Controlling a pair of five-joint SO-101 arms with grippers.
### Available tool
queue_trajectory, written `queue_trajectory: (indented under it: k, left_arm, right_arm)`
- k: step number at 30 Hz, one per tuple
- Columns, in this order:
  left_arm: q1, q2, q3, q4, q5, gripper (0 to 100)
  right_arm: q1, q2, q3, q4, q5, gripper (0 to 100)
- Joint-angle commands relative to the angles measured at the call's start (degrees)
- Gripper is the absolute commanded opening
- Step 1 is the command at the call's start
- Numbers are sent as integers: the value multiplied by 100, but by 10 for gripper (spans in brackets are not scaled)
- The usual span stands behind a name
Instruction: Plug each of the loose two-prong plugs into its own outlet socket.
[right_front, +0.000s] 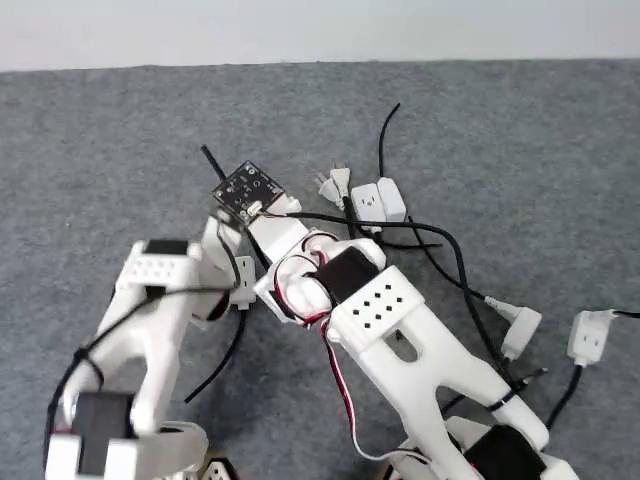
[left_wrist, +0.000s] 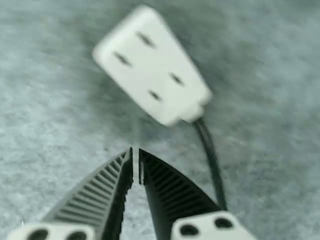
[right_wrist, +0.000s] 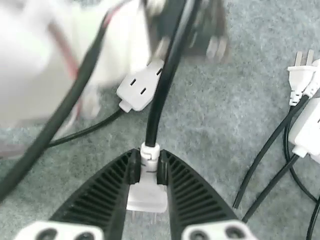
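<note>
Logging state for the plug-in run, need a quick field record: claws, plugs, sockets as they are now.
left claw: shut, empty, pointed at white socket, not touching
right claw: shut on white plug, not in any socket; black cord leading out from it
loose plug: on grey mat beside outlet block, not inserted

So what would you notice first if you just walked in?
Probably the right gripper pinching a white plug, its black cord trailing away. Next, the white outlet socket lying on the grey mat just ahead of the left gripper, which is shut and empty.
</note>
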Motion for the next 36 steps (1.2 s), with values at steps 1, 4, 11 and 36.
queue_trajectory:
  k: [1,4,11,36]
  left_arm:
    - [229,-1055,567,-246,-114,12]
    - [413,-1670,1024,-273,-387,13]
    - [695,-2426,1701,-255,-923,13]
    - [-1916,-1785,927,-1820,2602,15]
  right_arm:
    - [75,-31,-97,-163,-70,8]
    - [101,-40,-97,-163,-62,8]
    - [101,-40,-97,-180,-62,8]
    - [-48,1807,-571,-2712,-2066,8]
